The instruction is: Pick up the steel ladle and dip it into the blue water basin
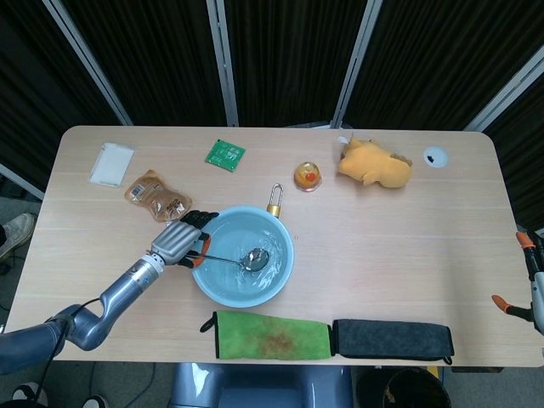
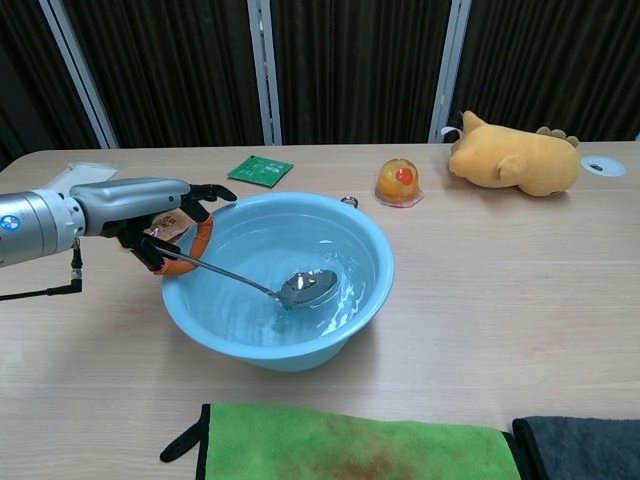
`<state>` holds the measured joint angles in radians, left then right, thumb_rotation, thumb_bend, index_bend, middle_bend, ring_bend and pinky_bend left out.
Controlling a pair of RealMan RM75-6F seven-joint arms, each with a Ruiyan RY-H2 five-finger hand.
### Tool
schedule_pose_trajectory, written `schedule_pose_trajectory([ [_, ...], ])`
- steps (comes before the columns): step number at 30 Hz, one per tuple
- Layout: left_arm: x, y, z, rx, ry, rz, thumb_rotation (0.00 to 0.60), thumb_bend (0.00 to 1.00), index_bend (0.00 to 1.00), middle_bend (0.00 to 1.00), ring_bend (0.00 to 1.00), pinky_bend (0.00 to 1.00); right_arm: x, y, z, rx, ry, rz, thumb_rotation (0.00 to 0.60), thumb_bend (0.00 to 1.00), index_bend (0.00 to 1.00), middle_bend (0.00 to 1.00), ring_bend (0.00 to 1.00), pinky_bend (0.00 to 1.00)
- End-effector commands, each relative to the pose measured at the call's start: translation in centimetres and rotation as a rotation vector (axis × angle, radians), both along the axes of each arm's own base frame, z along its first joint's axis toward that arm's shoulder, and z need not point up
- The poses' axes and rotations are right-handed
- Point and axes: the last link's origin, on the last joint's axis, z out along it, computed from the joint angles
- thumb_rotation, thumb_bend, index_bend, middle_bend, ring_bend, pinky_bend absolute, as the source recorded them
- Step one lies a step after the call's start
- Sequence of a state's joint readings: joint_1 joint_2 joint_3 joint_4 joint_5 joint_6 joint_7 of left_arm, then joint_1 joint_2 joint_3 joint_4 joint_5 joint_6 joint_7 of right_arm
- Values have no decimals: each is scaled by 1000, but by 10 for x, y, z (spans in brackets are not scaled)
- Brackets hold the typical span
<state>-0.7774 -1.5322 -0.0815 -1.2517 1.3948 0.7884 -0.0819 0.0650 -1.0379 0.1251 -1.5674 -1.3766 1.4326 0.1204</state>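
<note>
My left hand (image 1: 180,240) (image 2: 150,215) grips the steel ladle's handle with its orange-tipped fingers at the left rim of the blue water basin (image 1: 281,270) (image 2: 370,300). The ladle (image 1: 253,258) (image 2: 305,287) slants down to the right, and its shiny bowl sits in the rippling water near the basin's middle. At the far right edge of the head view, only the orange-tipped fingers of my right hand (image 1: 525,280) show, raised above the table's height, with nothing seen in them.
Around the basin lie a brass padlock (image 1: 274,204), an orange jelly cup (image 1: 307,177) (image 2: 397,182), a yellow plush toy (image 1: 374,163) (image 2: 515,160), a green packet (image 1: 224,155), a brown snack pouch (image 1: 155,195), a white card (image 1: 111,164), and green (image 1: 270,336) and dark grey (image 1: 391,339) cloths at the front.
</note>
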Motion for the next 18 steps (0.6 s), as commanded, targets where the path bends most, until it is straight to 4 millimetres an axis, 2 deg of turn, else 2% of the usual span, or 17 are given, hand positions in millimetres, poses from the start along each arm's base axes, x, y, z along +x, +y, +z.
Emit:
schedule_pose_trajectory([
  [1,-1,-4,14,26,7,-24,600,662,765,0,0,0,1,1,0,1,1,3,600,0,0,0,0,0],
  [11,6,-16,53,85,30,-77,600,661,774,0,0,0,4,4,-4,9,11,17,600,0,0,0,0,0],
  [18,11,-21,69,113,58,-94,600,664,778,0,0,0,6,7,-2,-3,0,29,600,0,0,0,0,0],
])
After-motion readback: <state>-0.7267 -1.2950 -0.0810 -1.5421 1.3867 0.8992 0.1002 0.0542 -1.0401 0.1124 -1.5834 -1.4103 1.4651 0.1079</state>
